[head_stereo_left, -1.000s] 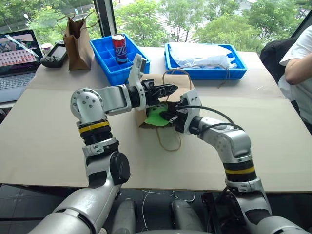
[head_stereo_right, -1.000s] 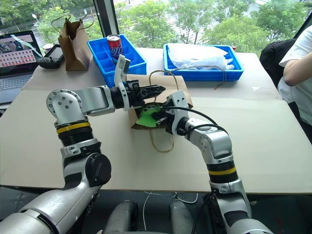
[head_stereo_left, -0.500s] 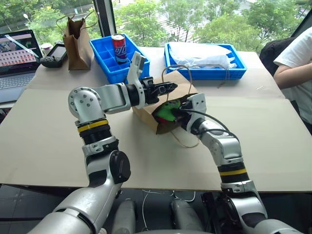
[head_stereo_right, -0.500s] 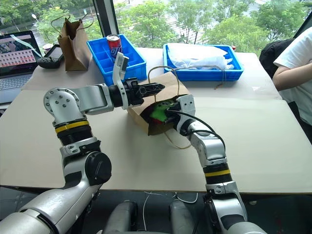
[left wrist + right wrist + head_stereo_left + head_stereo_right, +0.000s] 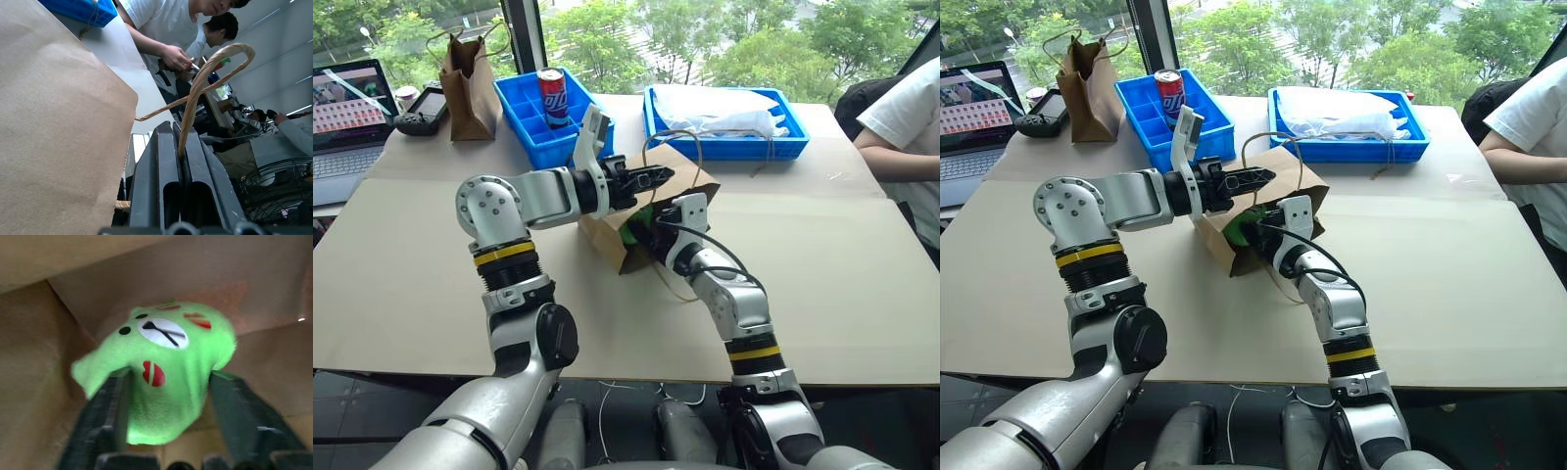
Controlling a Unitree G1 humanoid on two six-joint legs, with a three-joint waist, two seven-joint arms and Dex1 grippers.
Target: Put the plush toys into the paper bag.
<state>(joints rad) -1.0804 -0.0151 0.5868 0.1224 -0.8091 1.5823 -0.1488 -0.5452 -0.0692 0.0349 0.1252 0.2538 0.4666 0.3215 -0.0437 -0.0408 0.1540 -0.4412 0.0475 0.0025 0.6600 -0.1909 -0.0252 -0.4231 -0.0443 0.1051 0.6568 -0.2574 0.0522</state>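
Green plush toy (image 5: 171, 372): a light-green rounded creature with a stitched face and red cheek marks, inside the paper bag, between the two right fingers.
Toy against the fingers: one black finger (image 5: 110, 416) stands at each flank of the toy; the wrist view is too blurred to tell whether the pads press it or stand just off it.
Right gripper (image 5: 651, 227): reaches into the bag's mouth with its fingers spread about as wide as the toy; a sliver of green shows at the mouth in the head views.
Paper bag (image 5: 617, 245): wide, light-brown kraft, tipped on its side on the surface with the mouth toward the right arm; inner walls surround the toy in the right wrist view.
Bag handle (image 5: 205, 83): a thin twisted paper loop that rises out from between the left fingers.
Left gripper (image 5: 651, 178): fingers closed tight together on the handle loop at the bag's upper edge, lifting that side of the mouth.
Surface (image 5: 411, 264): flat pale-brown board under the bag.
Blue trays: a divided bin (image 5: 524, 122) holding a red drink can (image 5: 552, 96), and a shallow tray (image 5: 724, 147) with white plastic in it, both behind the bag.
Darker paper bag (image 5: 470, 88): narrow, upright at the far left corner, beside a laptop (image 5: 347, 117).
Person (image 5: 906, 127): white sleeve and forearm at the right edge.
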